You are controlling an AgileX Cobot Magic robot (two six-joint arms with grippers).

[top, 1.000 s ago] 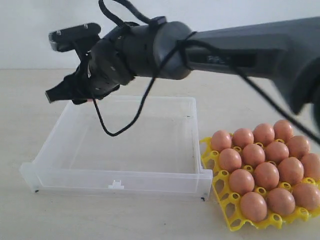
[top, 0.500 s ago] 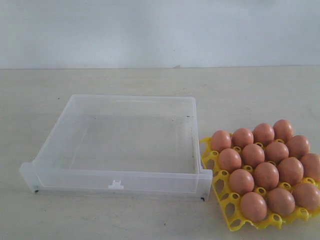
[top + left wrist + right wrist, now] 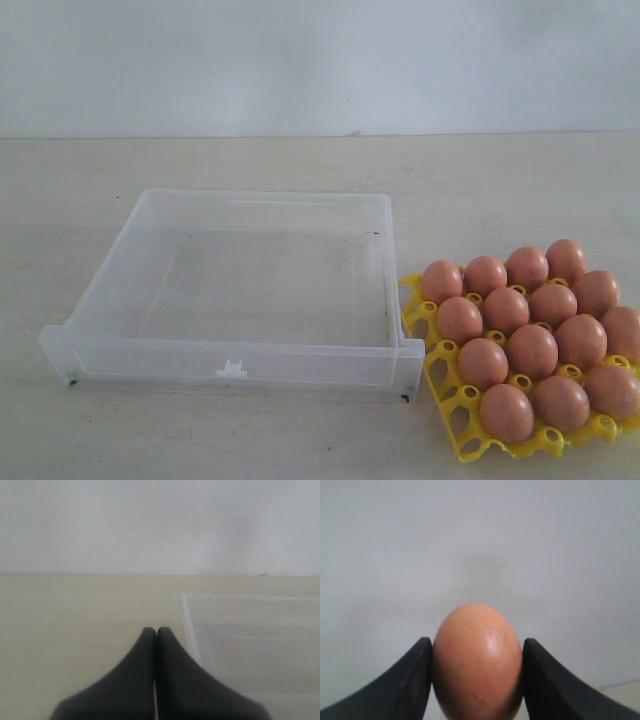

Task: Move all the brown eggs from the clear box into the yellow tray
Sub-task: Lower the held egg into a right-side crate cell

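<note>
First, both arms are out of the exterior view, where the box [image 3: 200, 362] stands on the table [image 3: 300, 160] and every egg in sight sits in the tray [image 3: 470, 448] just to its right, the eggs [image 3: 533, 350] packed close and the tray's right edge cut off. Next, the left wrist view shows the left gripper [image 3: 156, 631] pressed closed on nothing, near a box corner. Lastly, the right gripper [image 3: 477, 641] pinches one egg [image 3: 477, 665] before a blank wall, the egg's bottom cropped.
</note>
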